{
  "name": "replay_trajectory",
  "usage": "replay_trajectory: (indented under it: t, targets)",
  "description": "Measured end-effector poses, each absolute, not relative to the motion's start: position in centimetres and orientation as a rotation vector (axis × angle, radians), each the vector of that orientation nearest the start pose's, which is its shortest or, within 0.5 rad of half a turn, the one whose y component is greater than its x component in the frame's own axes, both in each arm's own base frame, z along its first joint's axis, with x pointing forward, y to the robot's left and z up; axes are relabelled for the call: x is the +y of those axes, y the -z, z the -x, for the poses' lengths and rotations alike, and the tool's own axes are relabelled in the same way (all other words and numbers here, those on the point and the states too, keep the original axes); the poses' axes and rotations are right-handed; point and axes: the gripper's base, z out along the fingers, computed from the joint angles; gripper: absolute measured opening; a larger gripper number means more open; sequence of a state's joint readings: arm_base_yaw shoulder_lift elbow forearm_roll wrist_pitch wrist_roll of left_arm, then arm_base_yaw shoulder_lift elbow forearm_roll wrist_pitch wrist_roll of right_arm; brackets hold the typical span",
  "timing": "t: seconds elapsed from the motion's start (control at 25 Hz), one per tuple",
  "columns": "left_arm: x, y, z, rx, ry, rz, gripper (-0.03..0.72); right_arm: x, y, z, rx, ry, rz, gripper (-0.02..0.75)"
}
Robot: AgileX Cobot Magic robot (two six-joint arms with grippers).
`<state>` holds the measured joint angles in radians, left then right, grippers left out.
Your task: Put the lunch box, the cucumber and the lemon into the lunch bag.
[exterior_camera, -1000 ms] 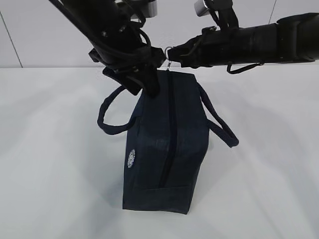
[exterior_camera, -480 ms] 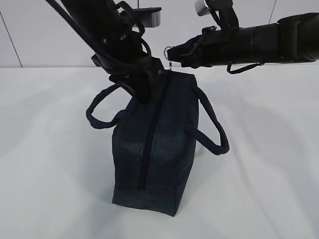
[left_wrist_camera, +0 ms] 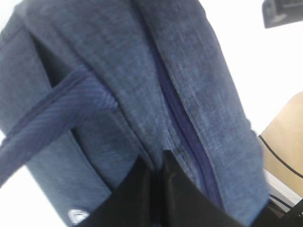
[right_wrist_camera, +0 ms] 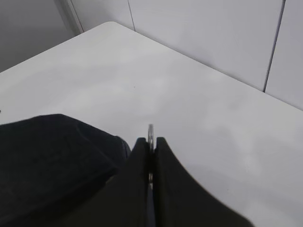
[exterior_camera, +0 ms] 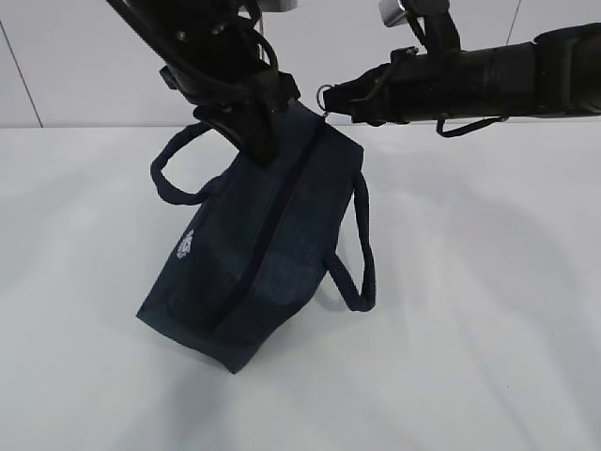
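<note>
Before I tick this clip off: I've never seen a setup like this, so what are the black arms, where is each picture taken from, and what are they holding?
It is a robot with two arms, each ending in a pinching tool. One picture looks across the white table from in front; the other two come from cameras on the wrists.

The dark navy lunch bag hangs tilted, its lower end resting on the table. The left tool is shut on fabric at the top of the bag beside the zipper, which looks closed in the left wrist view. The right tool is shut on the metal ring pull of the zipper. No lunch box, cucumber or lemon appears in any picture.
</note>
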<state>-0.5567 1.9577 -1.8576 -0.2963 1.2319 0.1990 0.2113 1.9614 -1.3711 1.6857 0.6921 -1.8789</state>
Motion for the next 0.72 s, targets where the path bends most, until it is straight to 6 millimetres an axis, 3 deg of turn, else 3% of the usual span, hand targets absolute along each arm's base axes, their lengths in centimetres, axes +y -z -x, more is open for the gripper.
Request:
replay_trajectory:
  t: [0.72]
  targets:
    - [-22.4,-38.1,-30.7,2.492,0.583,-0.949,-0.005,13.9,-24.6,-41.8,1.756,-0.747,0.764,0.007]
